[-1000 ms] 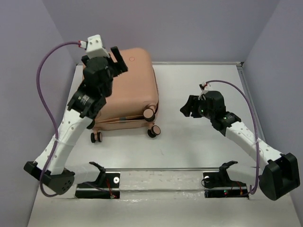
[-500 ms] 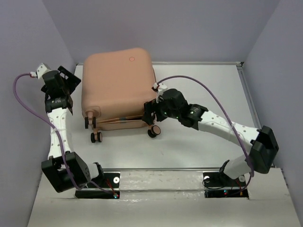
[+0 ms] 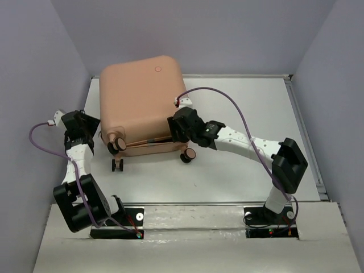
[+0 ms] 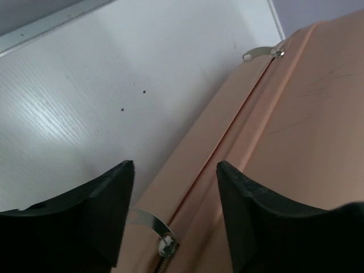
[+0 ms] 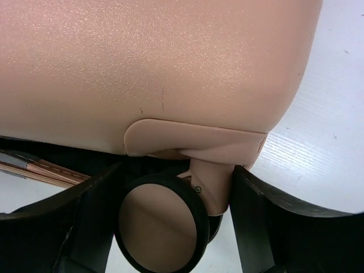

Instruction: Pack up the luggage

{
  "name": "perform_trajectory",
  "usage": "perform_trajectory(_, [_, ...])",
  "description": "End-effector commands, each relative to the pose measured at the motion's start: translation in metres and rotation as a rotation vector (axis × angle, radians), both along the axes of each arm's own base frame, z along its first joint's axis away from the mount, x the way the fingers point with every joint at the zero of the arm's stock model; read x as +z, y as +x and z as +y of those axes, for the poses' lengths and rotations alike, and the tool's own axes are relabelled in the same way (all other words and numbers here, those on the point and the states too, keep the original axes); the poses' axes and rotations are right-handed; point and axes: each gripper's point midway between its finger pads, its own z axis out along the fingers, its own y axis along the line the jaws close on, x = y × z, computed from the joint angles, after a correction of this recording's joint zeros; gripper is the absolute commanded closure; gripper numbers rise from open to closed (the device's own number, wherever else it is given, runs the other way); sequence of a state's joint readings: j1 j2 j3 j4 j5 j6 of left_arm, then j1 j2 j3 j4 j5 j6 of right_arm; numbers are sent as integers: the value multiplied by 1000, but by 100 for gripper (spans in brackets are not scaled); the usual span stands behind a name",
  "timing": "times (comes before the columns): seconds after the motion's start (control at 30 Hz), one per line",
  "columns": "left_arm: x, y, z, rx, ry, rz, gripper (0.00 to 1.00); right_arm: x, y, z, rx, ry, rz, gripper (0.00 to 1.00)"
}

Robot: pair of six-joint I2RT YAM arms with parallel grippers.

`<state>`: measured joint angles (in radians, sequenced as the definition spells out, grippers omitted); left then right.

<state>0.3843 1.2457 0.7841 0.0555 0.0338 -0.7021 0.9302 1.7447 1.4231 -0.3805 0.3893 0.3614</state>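
luggage (image 3: 142,96): lies flat at far left of table (image 3: 239,102), lid down, dark gap open at wheel side | my left gripper (image 4: 173,170): fingers apart over side seam, holding nothing | my right gripper (image 5: 176,170): fingers apart around a wheel (image 5: 159,224), not clamped | left to do, I think: press shut, zip

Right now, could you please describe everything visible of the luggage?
The luggage is a peach-pink hard-shell suitcase with rounded corners, lying flat on the white table, wheels toward the arms. A small round dot marks its top shell. Silver zipper pulls sit on the side seam; near one caster wheel a dark gap shows. The open left end effector straddles the seam, the open right end effector that wheel.
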Motion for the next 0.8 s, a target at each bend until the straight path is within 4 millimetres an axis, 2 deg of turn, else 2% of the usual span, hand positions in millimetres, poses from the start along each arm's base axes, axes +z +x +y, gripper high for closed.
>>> perform_trajectory(0.0, [-20,-10,-35,-109,-89,-28,35,7,15,-59,-126,-167,-100,88])
perform_trajectory(0.03, [-16,-14,-38,-117,-79,-50,37,23,15,-72,-146,-133,-120,90])
perform_trajectory(0.07, [-14,-18,-40,-128,-66,-57,37,26,22,-90,-174,-116,-113,93])
perform_trajectory(0.1, [-17,-23,-46,-149,-69,-57,38,17,19,-109,-188,-127,-93,93])
perform_trajectory(0.13, [-4,-26,-50,-164,-51,-94,39,34,20,-126,-216,-82,-119,93])
perform_trajectory(0.17, [1,-29,-57,-192,-40,-109,39,25,27,-160,-270,-80,-87,93])
perform_trajectory(0.2, [6,-32,-61,-204,-37,-116,39,27,29,-178,-301,-61,-87,93])
perform_trajectory(0.23, [24,-36,-65,-217,-15,-161,39,29,31,-196,-333,-48,-88,93])
perform_trajectory(0.27, [39,-37,-68,-230,4,-192,40,41,34,-224,-397,-7,-107,93])
perform_trajectory(0.37, [75,-45,-83,-272,54,-261,40,49,34,-240,-427,49,-116,92])
perform_trajectory(0.4, [97,-44,-85,-281,89,-295,39,52,39,-250,-457,61,-117,89])
perform_trajectory(0.47, [116,-49,-94,-309,127,-310,36,54,45,-260,-487,68,-116,81])
perform_trajectory(0.5, [138,-49,-91,-285,166,-341,35,55,48,-263,-496,83,-112,77])
perform_trajectory(0.53, [147,-49,-90,-283,196,-349,32,59,48,-265,-498,100,-113,70])
perform_trajectory(0.57, [168,-48,-92,-282,218,-386,29,66,47,-255,-457,148,-111,57])
perform_trajectory(0.6, [175,-45,-89,-268,230,-394,27,73,45,-245,-417,192,-108,51])
perform_trajectory(0.63, [177,-34,-87,-268,228,-388,23,87,42,-234,-363,246,-126,45])
perform_trajectory(0.67, [196,-25,-88,-281,230,-419,21,93,32,-207,-245,328,-99,35])
perform_trajectory(0.7, [186,-4,-87,-294,207,-379,20,108,24,-190,-167,385,-127,31])
perform_trajectory(0.73, [191,7,-86,-300,204,-382,17,109,16,-175,-109,403,-117,28])
perform_trajectory(0.77, [212,19,-83,-296,218,-411,16,110,-4,-141,-3,412,-101,24])
